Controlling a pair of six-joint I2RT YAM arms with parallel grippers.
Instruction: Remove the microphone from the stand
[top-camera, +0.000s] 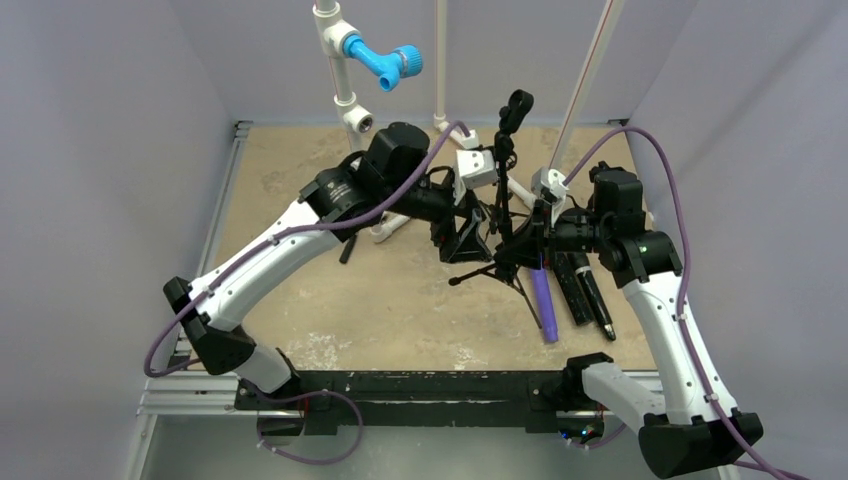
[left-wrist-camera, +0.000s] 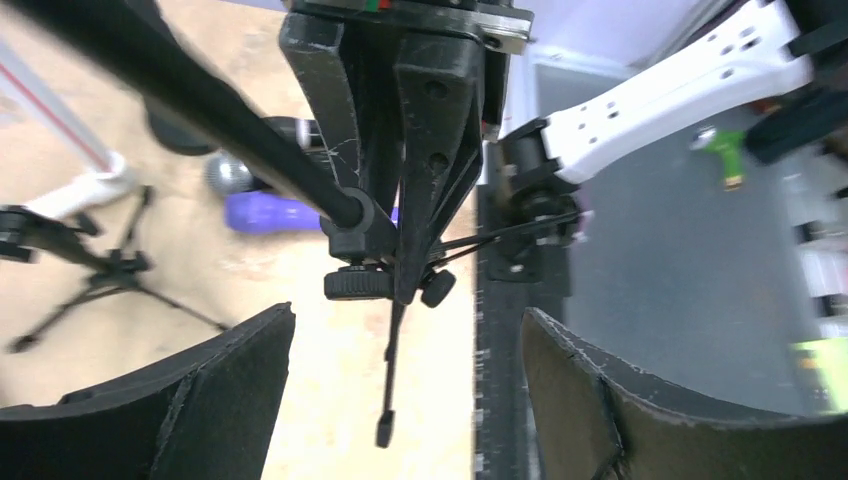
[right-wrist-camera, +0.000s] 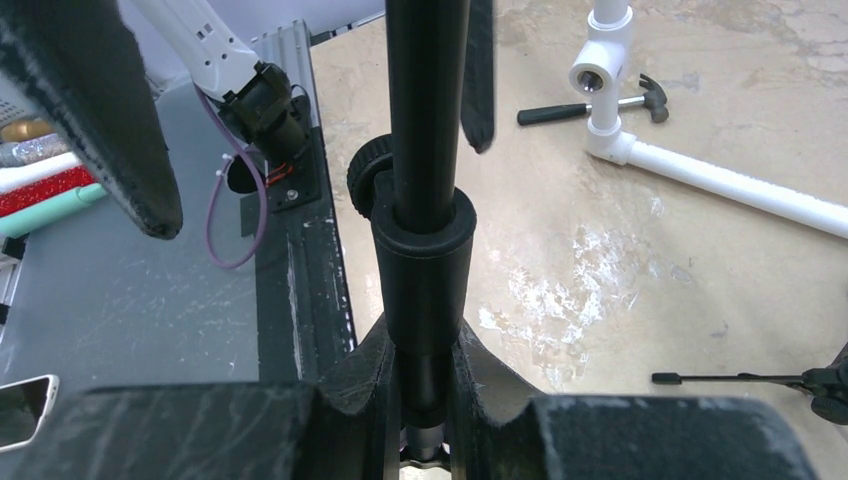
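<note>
1. Microphones are lying nearest to you on the table (top-camera: 400, 310): a purple microphone (top-camera: 543, 300) and, just beside it, two black microphones (top-camera: 572, 290), all near the feet of the stand (right-wrist-camera: 422, 250).
2. Your right gripper (right-wrist-camera: 425, 390) is pinching the stand low on its pole.
3. Your left gripper (left-wrist-camera: 405, 320) is hovering beside the pole, with jaws spread wide and holding nothing.
4. Farthest, the clip (top-camera: 516, 105) at the stand's top is showing only a short black shape. You cannot tell if a microphone is sitting there, so the removal is probably done but not certain.

Left tool (left-wrist-camera: 408, 316) spread wide; right tool (right-wrist-camera: 425, 372) clamped tight.
</note>
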